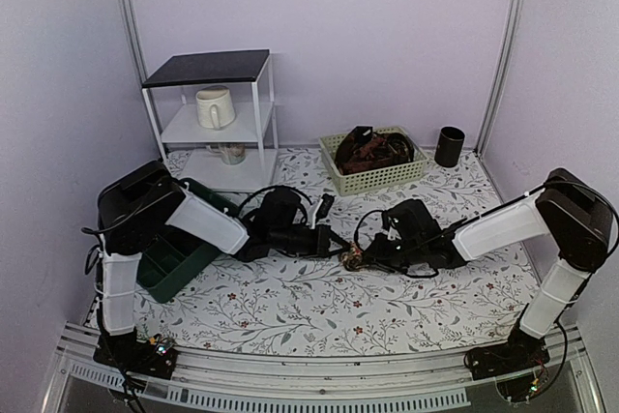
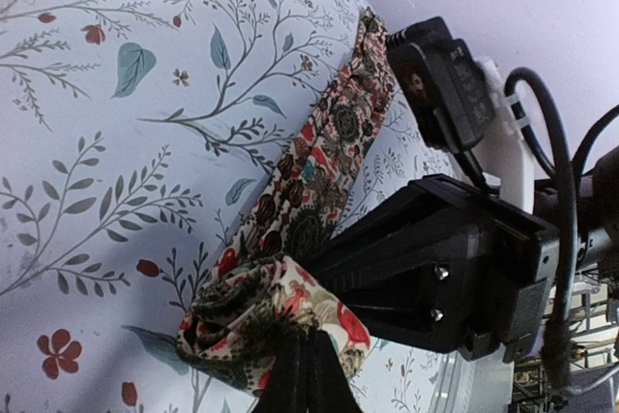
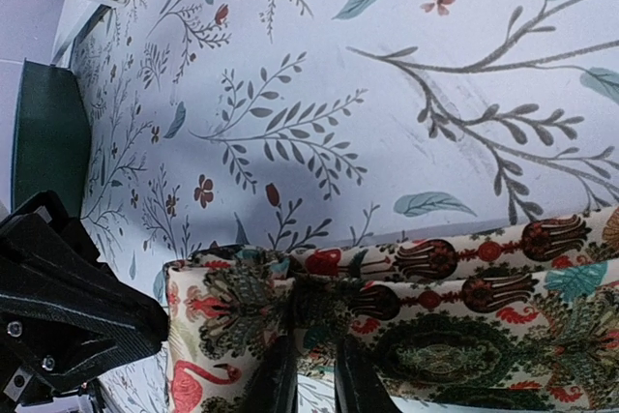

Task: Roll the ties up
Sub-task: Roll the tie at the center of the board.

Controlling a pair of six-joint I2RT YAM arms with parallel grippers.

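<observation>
Low in each wrist view, the left pincer (image 2: 305,360) clenches the tie (image 2: 324,157) at its fold and the right pincer opens over it. Uneven pulling could undo that fold.

Pale lilac walls (image 1: 387,26) close in three sides, with a metal post (image 1: 126,7) at the back left corner and a second post (image 1: 508,36) at the back right. The worktop (image 1: 290,311) wears a white cloth printed with leafy sprigs and small red flowers. A white shelf unit (image 1: 208,70) with a dark top stands back left. The light is soft and even.
</observation>
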